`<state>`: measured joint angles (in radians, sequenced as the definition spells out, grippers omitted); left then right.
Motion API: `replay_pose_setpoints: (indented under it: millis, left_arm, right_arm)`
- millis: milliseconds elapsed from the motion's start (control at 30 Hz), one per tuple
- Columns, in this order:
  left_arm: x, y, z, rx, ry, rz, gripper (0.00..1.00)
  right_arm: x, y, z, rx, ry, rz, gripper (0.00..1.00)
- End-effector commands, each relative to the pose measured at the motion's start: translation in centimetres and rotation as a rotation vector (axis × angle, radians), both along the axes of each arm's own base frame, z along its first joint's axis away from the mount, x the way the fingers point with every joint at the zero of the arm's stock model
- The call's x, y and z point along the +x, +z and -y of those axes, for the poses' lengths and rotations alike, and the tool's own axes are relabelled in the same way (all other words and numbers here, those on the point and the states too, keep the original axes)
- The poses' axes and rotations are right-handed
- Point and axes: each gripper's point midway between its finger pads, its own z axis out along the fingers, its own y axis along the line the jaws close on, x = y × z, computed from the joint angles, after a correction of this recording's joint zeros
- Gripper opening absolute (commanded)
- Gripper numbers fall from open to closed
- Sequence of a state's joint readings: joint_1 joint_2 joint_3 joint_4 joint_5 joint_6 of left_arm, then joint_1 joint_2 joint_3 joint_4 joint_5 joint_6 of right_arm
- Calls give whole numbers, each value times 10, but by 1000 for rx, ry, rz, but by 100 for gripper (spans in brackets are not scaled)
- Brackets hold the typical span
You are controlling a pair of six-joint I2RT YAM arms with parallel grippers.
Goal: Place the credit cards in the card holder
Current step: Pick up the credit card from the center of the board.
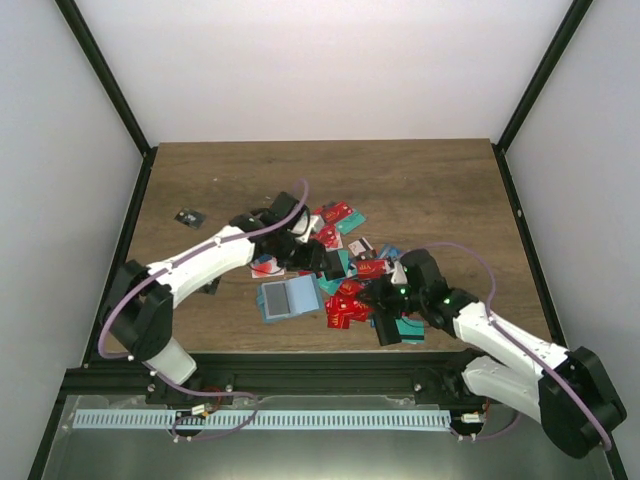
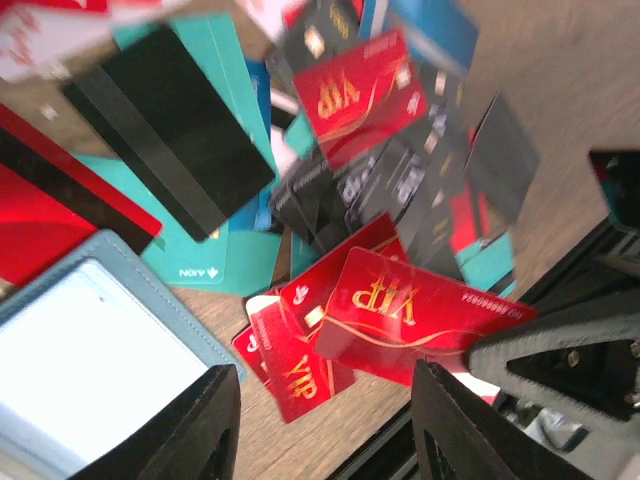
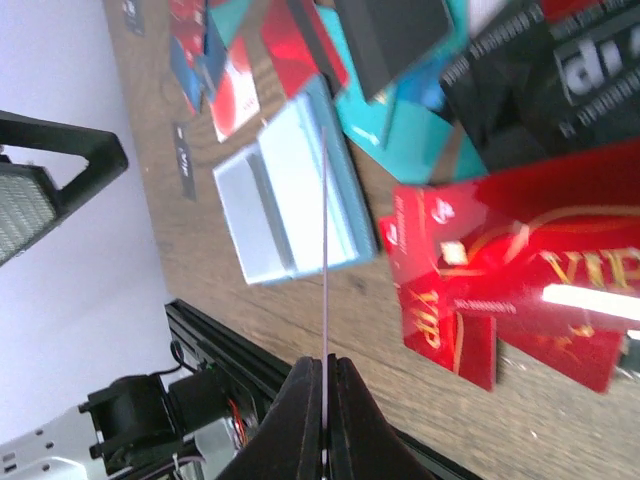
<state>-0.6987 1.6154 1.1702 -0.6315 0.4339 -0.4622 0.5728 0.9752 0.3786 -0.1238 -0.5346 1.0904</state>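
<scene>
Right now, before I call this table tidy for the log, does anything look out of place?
Yes. The red, teal and black plastic cards lie in a jumbled, overlapping heap beside the open teal-blue wallet, some face down. One small black rectangular piece sits alone to the left, well apart from the heap.

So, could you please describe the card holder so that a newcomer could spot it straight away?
On the wooden table, find the scattered credit cards; at the pile's near-left edge lies the card holder, opened flat. Unlike the thin red, teal and black cards around it, it is a thicker pale-blue bifold with a whitish window pocket.
</scene>
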Motion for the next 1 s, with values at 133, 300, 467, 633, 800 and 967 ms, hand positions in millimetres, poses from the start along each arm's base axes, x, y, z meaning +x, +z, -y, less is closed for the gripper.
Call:
replay_pose_setpoints:
  millis: [133, 300, 467, 633, 800, 967]
  left_arm:
    - [38, 82, -25, -131, 163, 82, 58]
    - [49, 125, -34, -296, 267, 91, 59]
    - [50, 159, -40, -516, 350, 70, 62]
    - [48, 177, -41, -620, 373, 88, 63]
    - [47, 191, -42, -711, 394, 101, 63]
    - [49, 198, -43, -774, 417, 120, 63]
  right_arm:
    - [48, 55, -5, -22, -91, 107, 1]
    - [75, 92, -10, 70, -189, 147, 1]
    - [92, 127, -17, 220, -267, 185, 1]
    - [100, 157, -22, 351, -298, 219, 1]
    - [104, 187, -25, 464, -297, 285, 1]
    - [102, 210, -25, 548, -289, 366, 1]
